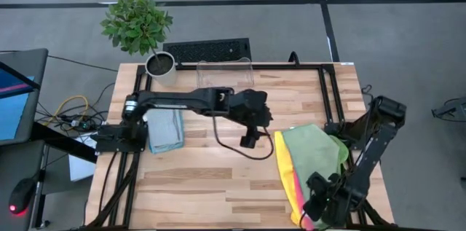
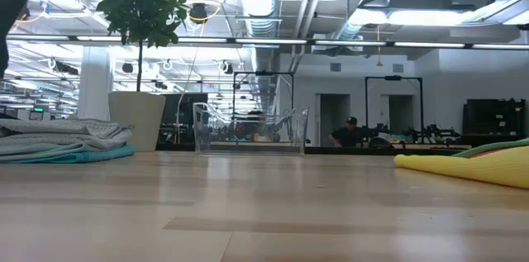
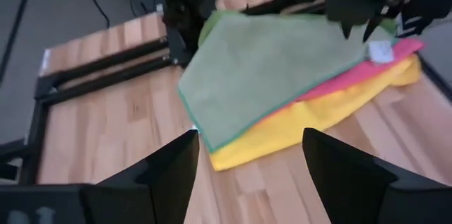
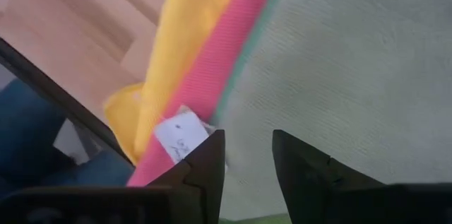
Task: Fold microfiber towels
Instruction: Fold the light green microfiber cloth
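A stack of microfiber towels lies spread flat at the table's right. A pale green towel (image 1: 313, 151) (image 3: 275, 61) is on top, over a pink towel (image 3: 339, 83) and a yellow towel (image 3: 304, 121). My right gripper (image 1: 314, 205) (image 4: 248, 136) points down over the stack's near end, beside the pink towel's white tag (image 4: 182, 137). Its fingers are open, with green cloth showing in the gap. My left gripper (image 1: 247, 141) (image 3: 251, 136) hangs open above the table's middle, holding nothing. Folded light blue and grey towels (image 1: 164, 129) (image 2: 62, 140) lie piled at the left. My right gripper stands over the pale green towel's near edge (image 4: 282, 111), coming from above with its fingers pointing down. I cannot tell whether its fingertips touch the cloth.
A clear plastic bin (image 1: 224, 72) (image 2: 252, 130) stands at the far edge. A potted plant (image 1: 160, 67) is at the far left corner, and a keyboard (image 1: 207, 50) lies behind the table. Black frame rails (image 1: 324, 92) run along the table's sides. Bare wood lies between the two towel piles.
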